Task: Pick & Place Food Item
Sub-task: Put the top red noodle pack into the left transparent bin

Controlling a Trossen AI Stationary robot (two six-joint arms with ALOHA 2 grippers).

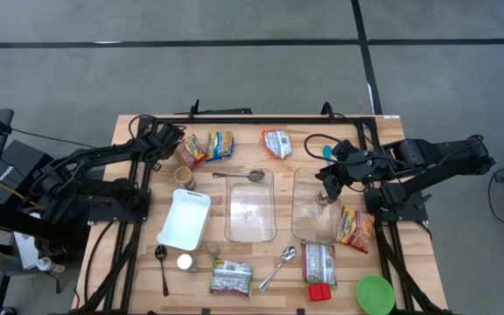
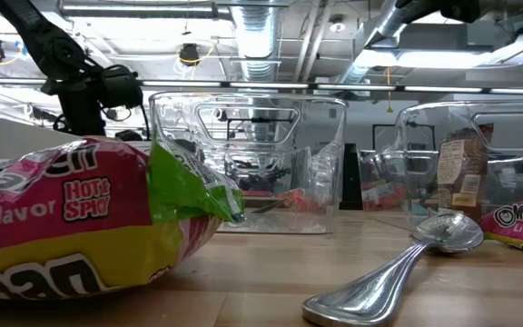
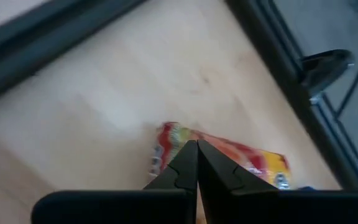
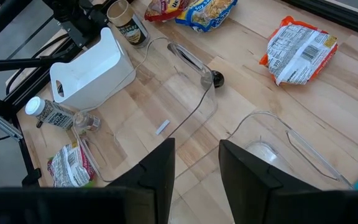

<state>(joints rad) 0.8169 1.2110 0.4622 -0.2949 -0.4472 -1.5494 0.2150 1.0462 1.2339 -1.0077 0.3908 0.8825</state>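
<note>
Hovering my right pincer (image 1: pixel 325 184) half-wide and empty over the right tub (image 1: pixel 315 206); nearest packet (image 1: pixel 357 227) stands inside it; could clip the rim. Left pincer (image 1: pixel 178 138) pinched closed.

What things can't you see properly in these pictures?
- High view: the left gripper sits over the snack packets, hiding part of them.
- Left wrist view: the packet is blurred and partly behind the shut fingers; its label can't be read.
- Low view: the big noodle packet is cut off by the picture's edge.
- High view: the small bottle is too small to read.
</note>
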